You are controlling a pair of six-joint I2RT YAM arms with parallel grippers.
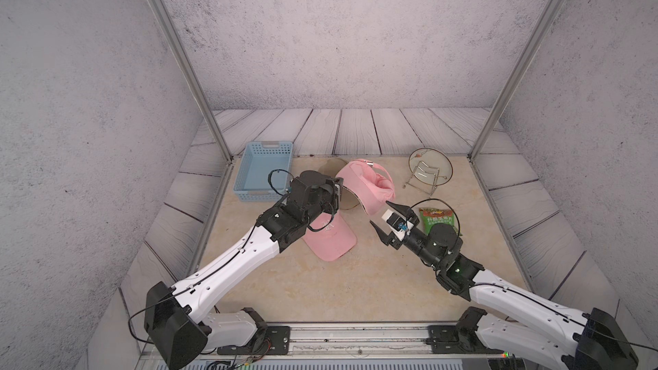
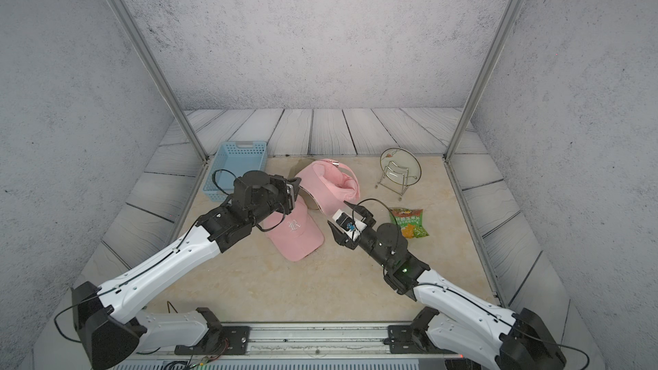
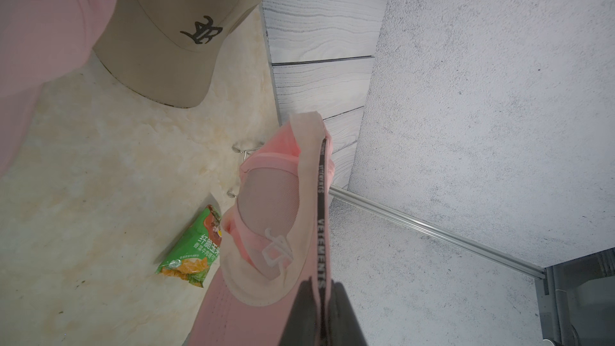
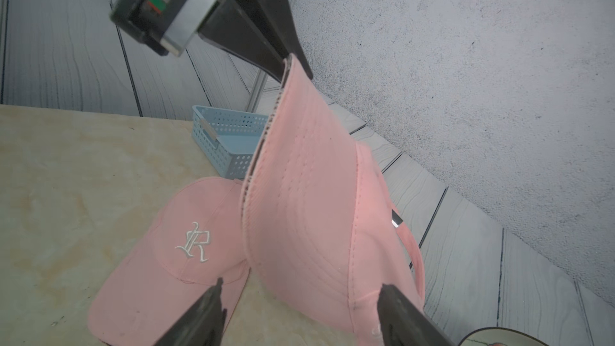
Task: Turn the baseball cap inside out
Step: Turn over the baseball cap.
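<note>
A pink baseball cap [image 1: 363,181] hangs above the table by the edge of its brim, with my left gripper [image 1: 338,190] shut on that edge. In the left wrist view the fingers [image 3: 307,314] clamp the brim's black lettered trim, and the cap [image 3: 266,201] shows its mesh lining and the reversed logo. My right gripper [image 1: 379,212] stands open just below and in front of the cap. In the right wrist view the gripper [image 4: 299,283] has its jaws wide apart, and the brim [image 4: 316,211] hangs just beyond them, between the two fingertips.
A second pink cap [image 1: 334,243] with a white logo lies on the table under the left arm. A tan cap [image 3: 166,34] lies behind the held one. A blue basket [image 1: 263,169] stands at the back left, a glass lid on a wire stand [image 1: 429,169] at the back right, and a green snack bag [image 1: 436,218] beside the right gripper.
</note>
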